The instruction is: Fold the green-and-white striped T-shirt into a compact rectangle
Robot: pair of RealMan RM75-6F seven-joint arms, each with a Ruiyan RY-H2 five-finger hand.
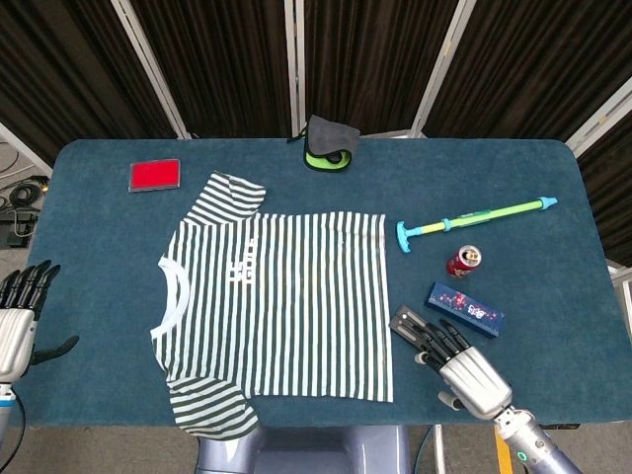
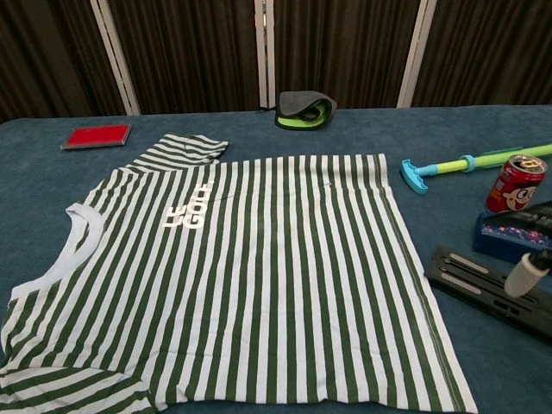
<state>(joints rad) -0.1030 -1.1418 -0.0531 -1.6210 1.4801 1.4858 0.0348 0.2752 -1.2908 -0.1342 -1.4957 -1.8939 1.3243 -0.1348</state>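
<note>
Dark pleated curtain panels (image 1: 227, 59) with pale metal frame strips (image 1: 148, 64) behind blue felt-topped table (image 1: 89, 257); grey floor (image 1: 20, 197) left of table.

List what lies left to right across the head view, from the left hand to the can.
Left hand → red box → T-shirt → right hand → can.

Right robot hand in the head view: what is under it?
The right robot hand is over the black folding stand, whose upper-left end shows beside the T-shirt hem. The rest of the stand is covered.
</note>
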